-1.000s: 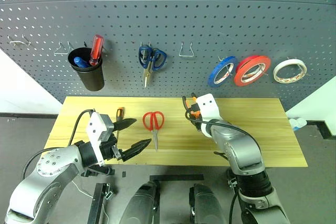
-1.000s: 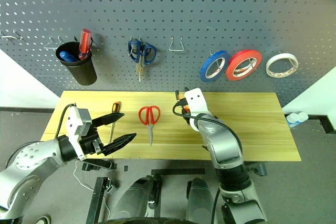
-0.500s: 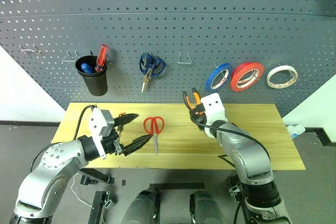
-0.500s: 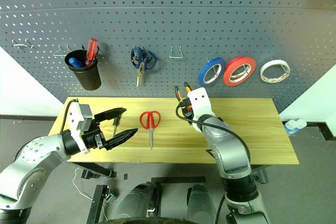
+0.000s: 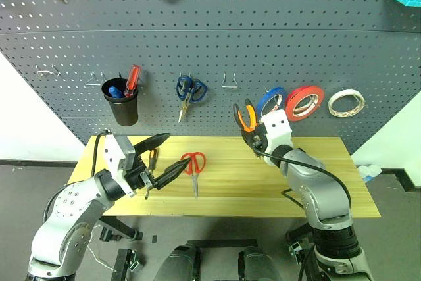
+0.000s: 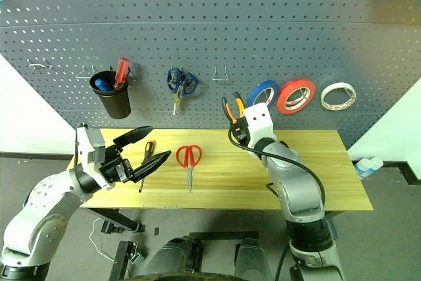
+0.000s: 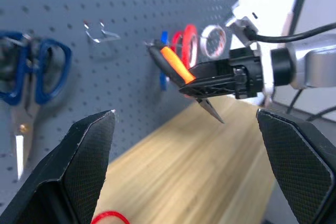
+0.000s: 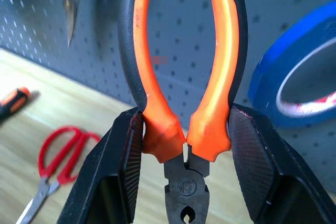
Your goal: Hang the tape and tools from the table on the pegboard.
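While the red tape point(image 5: 307, 102) already hangs on the pegboard point(image 5: 276, 44) between a blue roll point(image 5: 271, 99) and a whitish roll point(image 5: 346, 102), the tools are only partly dealt with; the pliers point(image 5: 245, 116) are off the desk point(image 5: 342, 182), clamped in the right claw point(image 5: 253, 137) by their head with the orange-and-black handles pointing up toward the board, near a bare wire hook point(image 5: 230, 82), so I judge this tool to be on its way to a hook but not yet hung; the red-handled scissors point(image 5: 193, 166) lie flat on the desk, and the slim screwdriver point(image 6: 145, 162) lies beside them, close under the left claw point(image 5: 163, 156), whose fingers stand wide apart and hold nothing; by my count one of four items is done, one is in hand, and two are left. Counted: three rolls of tape on the board; two pairs of scissors, the blue-handled scissors point(image 5: 189, 91) hung and the red on the desk; one pair of pliers; one black cup point(image 5: 122, 102) holding a red-handled screwdriver point(image 5: 132, 79).
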Motion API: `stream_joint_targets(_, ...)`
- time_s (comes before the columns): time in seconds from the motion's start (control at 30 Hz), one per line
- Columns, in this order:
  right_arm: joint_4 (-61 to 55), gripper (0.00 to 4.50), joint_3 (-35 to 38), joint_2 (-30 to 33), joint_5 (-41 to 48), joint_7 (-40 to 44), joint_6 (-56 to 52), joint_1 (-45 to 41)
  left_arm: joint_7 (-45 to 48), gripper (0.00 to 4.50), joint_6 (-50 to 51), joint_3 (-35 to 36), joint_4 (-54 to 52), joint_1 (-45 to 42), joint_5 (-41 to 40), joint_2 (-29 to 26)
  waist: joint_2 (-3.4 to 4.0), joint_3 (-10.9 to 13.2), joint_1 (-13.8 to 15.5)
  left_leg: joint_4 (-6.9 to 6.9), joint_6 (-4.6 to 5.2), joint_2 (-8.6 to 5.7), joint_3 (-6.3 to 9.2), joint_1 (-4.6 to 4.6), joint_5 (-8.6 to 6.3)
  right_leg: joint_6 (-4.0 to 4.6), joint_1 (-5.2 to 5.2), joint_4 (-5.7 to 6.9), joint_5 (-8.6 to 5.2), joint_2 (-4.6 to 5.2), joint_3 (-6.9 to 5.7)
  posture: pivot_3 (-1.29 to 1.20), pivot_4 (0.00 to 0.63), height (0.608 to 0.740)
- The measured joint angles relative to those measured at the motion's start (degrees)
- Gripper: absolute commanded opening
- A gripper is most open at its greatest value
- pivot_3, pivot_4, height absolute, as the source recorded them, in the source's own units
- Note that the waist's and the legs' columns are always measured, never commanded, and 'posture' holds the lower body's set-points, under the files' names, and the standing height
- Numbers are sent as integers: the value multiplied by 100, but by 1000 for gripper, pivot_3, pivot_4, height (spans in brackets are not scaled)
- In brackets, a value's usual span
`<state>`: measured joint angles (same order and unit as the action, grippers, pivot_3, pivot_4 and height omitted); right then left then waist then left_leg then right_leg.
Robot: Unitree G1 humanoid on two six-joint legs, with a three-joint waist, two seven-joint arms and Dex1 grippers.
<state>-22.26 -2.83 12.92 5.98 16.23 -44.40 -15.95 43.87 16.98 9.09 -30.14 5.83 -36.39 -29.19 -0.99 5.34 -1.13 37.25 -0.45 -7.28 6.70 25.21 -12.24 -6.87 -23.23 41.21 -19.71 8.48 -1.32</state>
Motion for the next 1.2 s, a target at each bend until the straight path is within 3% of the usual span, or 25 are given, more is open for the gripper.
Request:
stream_joint_targets(0.47,-111,2082,228,-231,644,212,741,-22,41,4500,-166,67,103,-69,7,0,11,-103,-5,1,1,0,1,-21,-1,2,11,0,0,0,1,-32,6,681)
stream_joint_targets(0.67,-39,2082,144,-538,598,112,1714,-755,104,4500,-165,66,164,-103,14,-1,13,-105,-15,1,0,1,1,-28,0,3,14,1,0,-1,2,-19,17,681)
stream_joint_targets(0.93,1924,2082,-188,-1173,73,-138,3685,-1665,13,4500,-151,85,138,-112,-43,-1,16,-103,-10,0,0,2,3,-35,0,5,19,2,0,-8,2,6,49,681)
stream_joint_targets(1.2,4157,2082,-69,-1303,-317,-504,5446,-2706,-168,4500,-86,126,-195,29,-196,25,31,-77,-13,-1,0,15,2,-35,0,19,12,4,-3,-44,26,24,97,681)
